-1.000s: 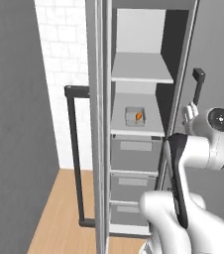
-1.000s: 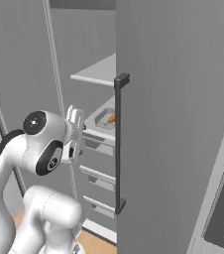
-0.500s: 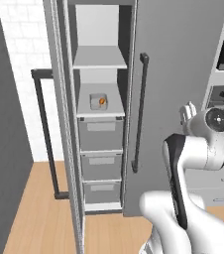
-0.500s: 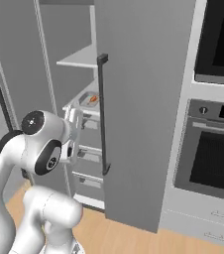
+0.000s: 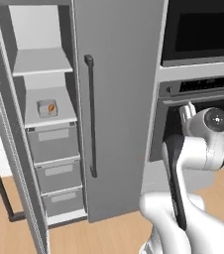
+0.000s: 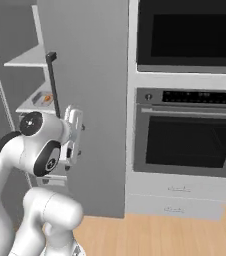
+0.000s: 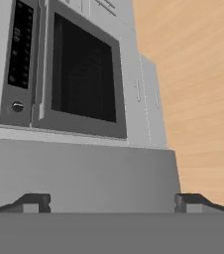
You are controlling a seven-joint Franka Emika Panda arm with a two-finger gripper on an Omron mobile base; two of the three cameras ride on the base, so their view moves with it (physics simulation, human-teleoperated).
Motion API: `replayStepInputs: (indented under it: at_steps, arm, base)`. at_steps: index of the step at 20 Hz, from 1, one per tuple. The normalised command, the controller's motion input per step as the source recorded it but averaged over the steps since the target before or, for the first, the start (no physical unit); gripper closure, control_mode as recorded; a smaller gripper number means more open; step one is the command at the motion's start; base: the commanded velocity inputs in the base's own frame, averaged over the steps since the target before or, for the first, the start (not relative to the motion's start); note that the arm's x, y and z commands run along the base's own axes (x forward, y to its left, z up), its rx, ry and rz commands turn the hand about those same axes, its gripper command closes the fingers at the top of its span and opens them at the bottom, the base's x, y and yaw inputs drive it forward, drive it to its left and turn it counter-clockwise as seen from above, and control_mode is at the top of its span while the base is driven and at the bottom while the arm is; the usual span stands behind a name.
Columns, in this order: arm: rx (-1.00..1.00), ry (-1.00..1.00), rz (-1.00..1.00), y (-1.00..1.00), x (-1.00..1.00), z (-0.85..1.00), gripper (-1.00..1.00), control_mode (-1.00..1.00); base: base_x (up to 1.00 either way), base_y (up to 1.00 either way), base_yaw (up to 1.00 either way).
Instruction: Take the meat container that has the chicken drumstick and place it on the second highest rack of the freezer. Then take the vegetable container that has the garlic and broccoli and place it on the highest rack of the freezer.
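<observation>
The freezer [image 5: 54,144] stands open at the left. On its second light grey shelf [image 5: 32,118] sits a small tray [image 5: 47,107] holding the orange-brown chicken drumstick [image 5: 49,105]; the right base view shows this tray [image 6: 43,99] too. The highest rack [image 5: 37,62] above it is bare. My gripper [image 7: 112,203] is open with nothing between its fingertips [image 7: 34,202]. It is raised in front of the oven [image 7: 84,74], well to the right of the freezer, and appears in the left base view as the gripper [image 5: 186,110]. The garlic and broccoli are out of view.
A closed grey cabinet door with a dark bar handle [image 5: 90,114] separates the freezer from the wall oven [image 6: 187,132] and the upper oven [image 6: 187,35]. The freezer's open door [image 5: 12,149] swings out at the far left. Wooden floor [image 5: 109,233] lies below.
The base has turned right, so the whole picture shifted: the freezer slid to the left and the ovens came into view. The tray with the drumstick stays on its shelf.
</observation>
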Motion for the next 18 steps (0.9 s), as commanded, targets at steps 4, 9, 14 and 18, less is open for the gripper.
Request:
replayStepInputs:
  at_steps: [4, 9, 14, 18]
  arm:
    - [0.0, 0.0, 0.0, 0.0, 0.0, 0.0, -1.0, 1.0]
    - [0.0, 0.0, 0.0, 0.0, 0.0, 0.0, -1.0, 1.0]
    - [0.0, 0.0, 0.0, 0.0, 0.0, 0.0, -1.0, 1.0]
    - [0.0, 0.0, 0.0, 0.0, 0.0, 0.0, -1.0, 1.0]
  base:
    - [0.79, -0.94, -0.15]
    - [0.77, -0.98, -0.12]
    - [0.37, -1.0, -0.22]
    - [0.45, -0.97, -0.18]
